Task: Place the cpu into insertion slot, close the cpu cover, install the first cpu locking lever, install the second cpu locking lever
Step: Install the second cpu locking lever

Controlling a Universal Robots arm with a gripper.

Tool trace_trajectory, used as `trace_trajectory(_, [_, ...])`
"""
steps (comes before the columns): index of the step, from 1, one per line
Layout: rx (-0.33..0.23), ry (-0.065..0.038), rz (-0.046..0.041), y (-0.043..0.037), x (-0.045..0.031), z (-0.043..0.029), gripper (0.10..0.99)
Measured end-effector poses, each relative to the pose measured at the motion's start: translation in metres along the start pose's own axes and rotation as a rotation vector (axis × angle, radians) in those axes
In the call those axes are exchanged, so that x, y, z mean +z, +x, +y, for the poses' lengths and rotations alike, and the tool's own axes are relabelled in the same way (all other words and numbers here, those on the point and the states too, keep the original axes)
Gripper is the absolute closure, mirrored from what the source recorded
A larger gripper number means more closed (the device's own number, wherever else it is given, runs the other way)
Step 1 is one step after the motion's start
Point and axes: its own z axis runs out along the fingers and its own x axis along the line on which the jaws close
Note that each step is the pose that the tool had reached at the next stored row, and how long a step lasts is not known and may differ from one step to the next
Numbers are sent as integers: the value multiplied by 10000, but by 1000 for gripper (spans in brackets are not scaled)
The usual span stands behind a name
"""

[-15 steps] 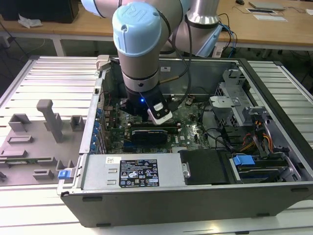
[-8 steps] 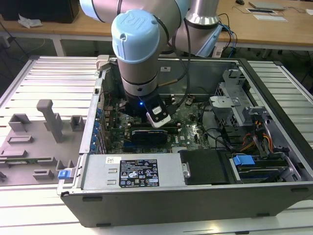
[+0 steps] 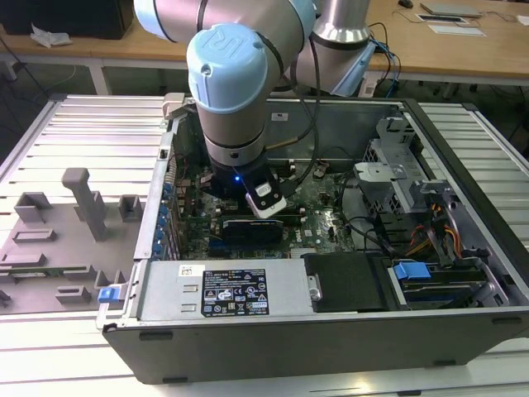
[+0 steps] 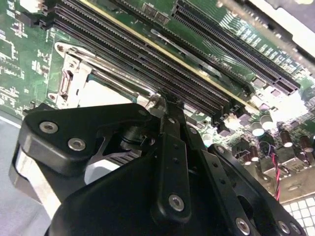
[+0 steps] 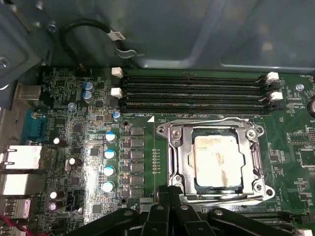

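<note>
1. In the first wrist view the cpu (image 5: pixel 218 161) lies flat inside the insertion slot (image 5: pixel 215 187), its pale metal top facing up and framed by the slot's black rim.
2. The cpu cover (image 5: pixel 180 156) lies down around the cpu, its square window leaving the chip's top bare; the silver frame edges run along all sides of the cpu.
3. A thin metal locking lever (image 5: pixel 209 121) runs along the side of the cpu cover nearest the memory slots (image 5: pixel 192 92), lying low against the frame.
4. The gripper (image 5: pixel 170 189) stands just beside the edge of the cpu cover farthest from the memory slots; its black fingers meet close together at a narrow tip there, though I cannot tell whether the jaws pinch anything.
5. In the second wrist view the gripper (image 4: pixel 165 101) tip sits at the silver frame of the cpu cover (image 4: pixel 74 69), next to the long black memory slots (image 4: pixel 138 49).
6. In the exterior view the arm (image 3: pixel 230 91) reaches down into the open grey computer case (image 3: pixel 331 331), which rests on the table (image 3: pixel 74 141), with the wrist over the motherboard (image 3: pixel 318 207).
7. Grey fixture blocks (image 3: pixel 87 203) stand on the table on the case's side toward the exterior view's left.
</note>
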Motion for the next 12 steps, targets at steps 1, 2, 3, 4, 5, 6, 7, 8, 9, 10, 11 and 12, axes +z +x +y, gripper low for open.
trace_trajectory(1, [-1,17,-2,-1,-5,2,980])
trace_trajectory(2, [-5,42,-4,-4,-38,12,980])
trace_trajectory(3, [-6,77,1,-6,-79,23,980])
trace_trajectory(4, [-9,104,-1,-10,-127,38,980])
trace_trajectory(5, [-10,129,0,-13,-166,49,980])
trace_trajectory(6, [-12,151,1,-17,-210,62,980])
trace_trajectory(7, [-14,172,1,-21,-259,77,980])
trace_trajectory(8, [-15,191,0,-24,-291,86,980])
trace_trajectory(9, [-17,229,1,-25,-314,93,980])
trace_trajectory(10, [-19,233,1,-30,-315,93,980])
trace_trajectory(11, [-16,235,5,-52,-314,91,980])
trace_trajectory(12, [-13,234,14,-81,-314,85,980])
